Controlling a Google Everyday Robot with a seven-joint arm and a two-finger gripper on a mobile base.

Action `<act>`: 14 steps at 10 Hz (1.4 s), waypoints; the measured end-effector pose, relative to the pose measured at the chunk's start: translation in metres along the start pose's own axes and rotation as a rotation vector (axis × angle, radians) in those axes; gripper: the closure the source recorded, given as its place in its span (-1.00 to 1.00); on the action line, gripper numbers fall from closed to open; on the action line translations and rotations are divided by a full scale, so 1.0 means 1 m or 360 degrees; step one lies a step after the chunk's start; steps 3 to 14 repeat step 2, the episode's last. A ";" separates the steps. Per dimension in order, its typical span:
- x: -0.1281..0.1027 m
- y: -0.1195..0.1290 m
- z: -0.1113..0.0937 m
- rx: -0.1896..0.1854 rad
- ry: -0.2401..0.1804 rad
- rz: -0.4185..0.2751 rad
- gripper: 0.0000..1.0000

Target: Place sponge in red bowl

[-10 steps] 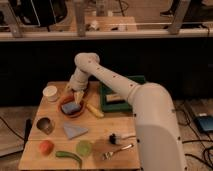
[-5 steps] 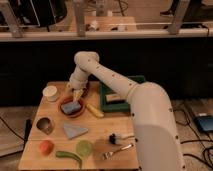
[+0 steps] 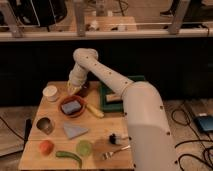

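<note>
Now that the arm has shifted, gripper (image 3: 75, 89) hovers just behind red bowl (image 3: 73, 107) | grip state unclear | sponge (image 3: 71, 106) lies inside bowl

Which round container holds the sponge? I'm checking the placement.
The red bowl, widest dish on the table, holds the sponge. The white cup and metal cup don't. The gripper hovers behind it.

Robot lab, pincer (image 3: 74, 89) over cluttered wooden table (image 3: 35, 145), floor cables (image 3: 182, 120), metal railing (image 3: 150, 33) behind
</note>
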 end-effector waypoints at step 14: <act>0.005 -0.005 -0.002 0.0016 0.0013 0.0006 0.95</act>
